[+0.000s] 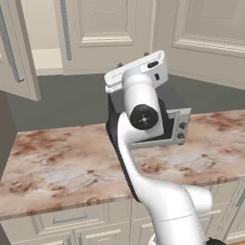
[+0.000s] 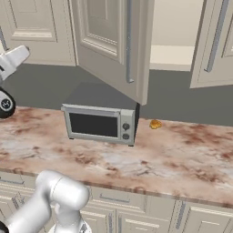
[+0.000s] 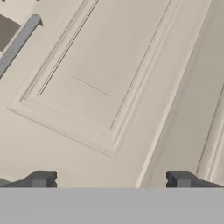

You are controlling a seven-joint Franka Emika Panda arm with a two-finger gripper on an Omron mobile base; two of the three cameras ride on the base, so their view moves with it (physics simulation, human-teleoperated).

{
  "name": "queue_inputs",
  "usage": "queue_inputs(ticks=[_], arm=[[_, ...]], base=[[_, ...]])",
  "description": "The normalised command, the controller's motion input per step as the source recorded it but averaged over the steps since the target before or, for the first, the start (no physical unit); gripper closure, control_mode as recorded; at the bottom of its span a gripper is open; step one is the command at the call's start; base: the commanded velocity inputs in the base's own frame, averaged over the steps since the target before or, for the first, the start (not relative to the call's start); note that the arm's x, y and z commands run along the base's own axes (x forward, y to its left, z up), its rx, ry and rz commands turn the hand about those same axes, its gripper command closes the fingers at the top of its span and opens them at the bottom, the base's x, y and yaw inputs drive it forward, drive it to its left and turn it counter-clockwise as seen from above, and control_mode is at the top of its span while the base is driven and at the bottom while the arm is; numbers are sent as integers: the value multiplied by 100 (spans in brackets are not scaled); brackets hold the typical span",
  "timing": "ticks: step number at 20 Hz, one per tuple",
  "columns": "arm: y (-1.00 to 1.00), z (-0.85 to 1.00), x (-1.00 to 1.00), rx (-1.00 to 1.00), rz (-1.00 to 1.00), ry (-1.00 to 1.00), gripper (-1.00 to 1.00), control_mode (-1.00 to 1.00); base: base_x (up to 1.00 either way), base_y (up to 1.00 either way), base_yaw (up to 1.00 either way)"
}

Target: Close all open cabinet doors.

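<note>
1. Three cabinet doors stand open above the bench: one is at the far left, one swings out over the microwave at the bench's back edge, the third hangs ajar further right. Between the last two shows the bare shelf.
2. The fingers are spread wide and hold nothing. They face a shut door panel up close, apparently poised for a flat push rather than a grasp.
3. Each open door's long axis runs vertical, as does its bar handle. Their faces angle outward into the room.

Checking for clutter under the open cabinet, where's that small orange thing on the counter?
In the right base view, the small orange thing lies on the counter, right of the microwave.
</note>
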Motion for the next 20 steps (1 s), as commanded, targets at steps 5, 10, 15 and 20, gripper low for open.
queue_inputs(ticks=[5, 10, 15, 20], arm=[[0, 5, -100, 0, -15, 6, -100, -100], [0, 0, -100, 0, -9, -2, -100, -100], [1, -1, -90, 0, -4, -7, -100, -100], [9, -6, -70, 0, 0, -10, -100, -100]], base=[[0, 0, 0], [0, 0, 0], [0, 0, 0], [0, 0, 0]])
